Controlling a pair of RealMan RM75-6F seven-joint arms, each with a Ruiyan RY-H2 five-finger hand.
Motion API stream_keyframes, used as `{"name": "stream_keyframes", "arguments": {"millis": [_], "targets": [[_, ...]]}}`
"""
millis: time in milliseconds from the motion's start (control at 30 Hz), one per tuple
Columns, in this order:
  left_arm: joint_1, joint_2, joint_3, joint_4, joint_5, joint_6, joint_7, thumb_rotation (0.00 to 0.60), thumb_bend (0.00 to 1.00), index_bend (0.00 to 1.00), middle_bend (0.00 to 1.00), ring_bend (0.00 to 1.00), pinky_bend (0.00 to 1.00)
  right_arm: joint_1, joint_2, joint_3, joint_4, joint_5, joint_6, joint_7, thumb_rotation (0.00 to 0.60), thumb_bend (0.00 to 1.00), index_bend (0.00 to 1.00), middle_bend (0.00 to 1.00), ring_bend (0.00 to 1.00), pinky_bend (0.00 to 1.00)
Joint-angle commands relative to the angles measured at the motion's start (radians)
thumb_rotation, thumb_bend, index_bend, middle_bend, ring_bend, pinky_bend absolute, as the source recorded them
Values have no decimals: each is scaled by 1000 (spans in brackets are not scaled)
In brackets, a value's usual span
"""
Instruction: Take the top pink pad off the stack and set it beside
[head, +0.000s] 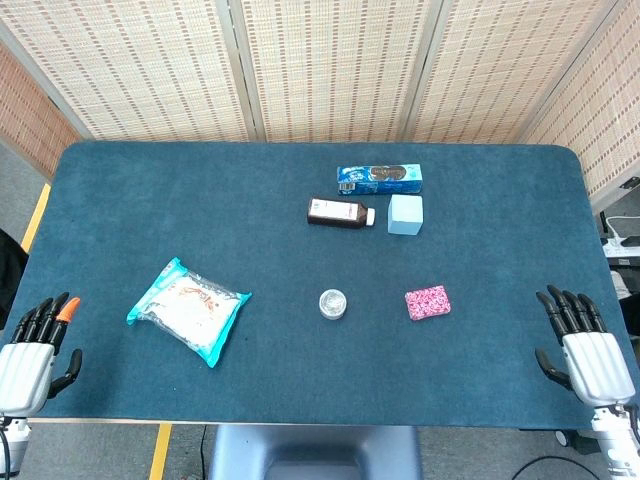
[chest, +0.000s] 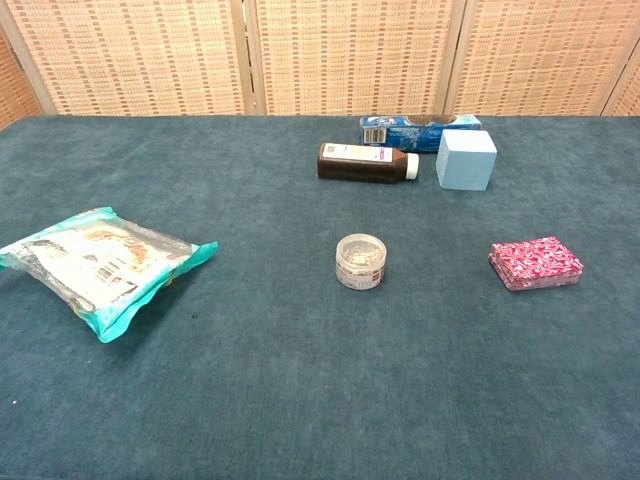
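Nothing started: the pink pad stack (head: 428, 302) sits untouched on the table (head: 150, 200).
Your right robot hand (head: 583, 345) and left robot hand (head: 35, 350) rest empty, fingers apart; reach right, pinch only the top pad.

Blue-felt table (head: 150, 200): snack bag (head: 187, 309), jar (head: 333, 304), pink pads (head: 428, 302), bottle (head: 340, 213), block (head: 405, 214), box (head: 380, 179).

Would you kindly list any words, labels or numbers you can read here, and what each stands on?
None can be read.
Brown bottle: white label, print too small.
Blue box: barcode patch and lettering blurred.
Teal snack bag: barcode and print illegible.
Pink pads: pattern only.
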Motion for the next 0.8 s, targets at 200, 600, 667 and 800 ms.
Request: {"name": "stream_keyframes", "arguments": {"millis": [200, 600, 667, 800], "targets": [[-9, -7, -4, 11, 10, -6, -2, 600, 509, 0, 0, 0, 124, 8, 0, 4, 11, 3, -13, 5, 600, 309, 0, 0, 0, 0], [-28, -3, -1, 21, 9, -41, -33, 600, 509, 0, 0, 0, 116, 156, -103, 49, 116, 5, -190, -88, 600, 309, 3, 0, 0, 0], [-29, -1, 3, 16, 8, -50, -28, 600, 509, 0, 0, 0, 115, 194, -118, 53, 120, 9, -245, -110, 600, 309, 42, 0, 0, 0], [-31, 2, 5, 3, 3, -60, -13, 600, 528, 0, 0, 0, 115, 255, -171, 63, 125, 27, -325, -156, 600, 309, 83, 22, 0, 0]]}}
